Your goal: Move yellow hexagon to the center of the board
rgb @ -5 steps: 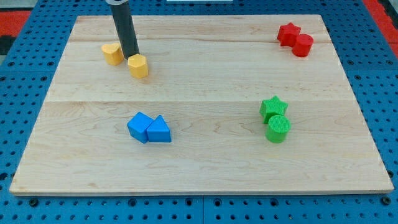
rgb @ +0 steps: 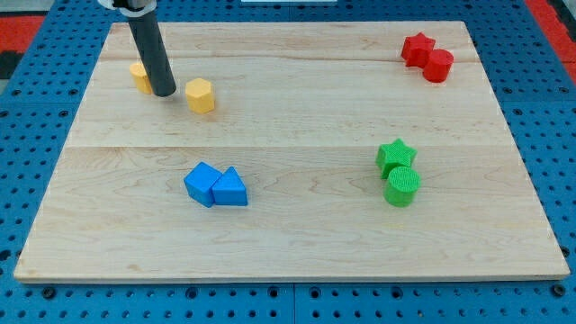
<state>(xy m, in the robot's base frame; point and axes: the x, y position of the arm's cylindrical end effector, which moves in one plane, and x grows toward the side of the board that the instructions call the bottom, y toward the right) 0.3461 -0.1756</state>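
A pale wooden board (rgb: 297, 225) lies on a blue pegboard table (rgb: 540, 297). My tip (rgb: 165, 93) is a bare rod holding nothing, near the board's upper-left corner. The yellow hexagon (rgb: 200, 94) sits just to its right, apart from it. A second yellow block (rgb: 139, 76), partly hidden, touches the rod's left side. Beyond the hexagon, bare wood stretches right; the left edge is near.
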